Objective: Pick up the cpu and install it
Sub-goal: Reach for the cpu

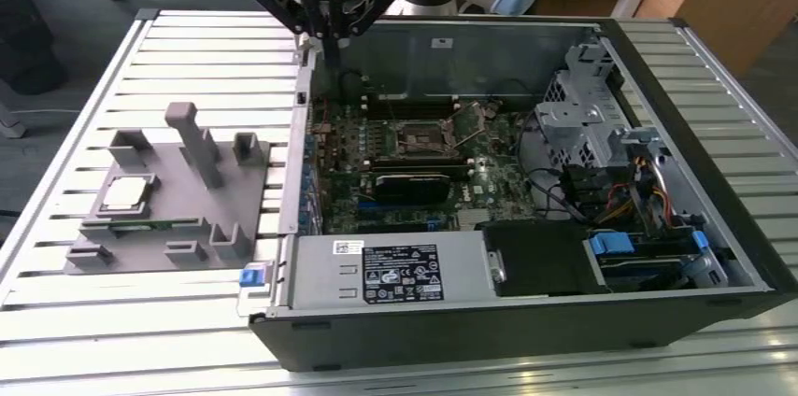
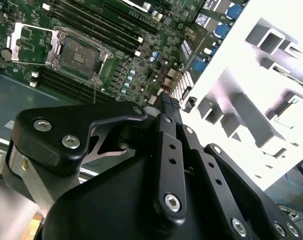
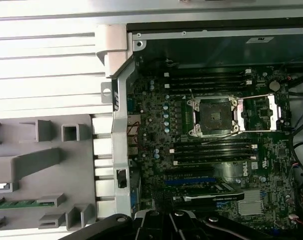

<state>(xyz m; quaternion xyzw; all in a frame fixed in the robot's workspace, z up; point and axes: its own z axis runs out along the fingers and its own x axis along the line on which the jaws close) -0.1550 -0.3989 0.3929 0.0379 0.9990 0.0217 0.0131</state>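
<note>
The cpu (image 1: 125, 195) is a small silvery square lying flat in a pocket of the grey fixture (image 1: 168, 256), on the exterior view's left. My gripper (image 1: 329, 41) hangs high over the back left corner of the open computer case (image 1: 524, 321), far from the cpu and holding nothing. Its fingers (image 2: 167, 100) are shut and point down at the motherboard's edge. The bare cpu socket (image 3: 214, 115) sits mid-board with its metal load plate (image 3: 266, 112) flipped open beside it. The socket (image 2: 79, 52) also appears in the second wrist view.
A long green memory stick (image 1: 144, 225) lies in the fixture just in front of the cpu. A tall grey post rises from the fixture. The case holds a drive cage (image 1: 586, 106), cables and a power supply (image 1: 392, 270). The slatted table (image 1: 187, 50) surrounds everything.
</note>
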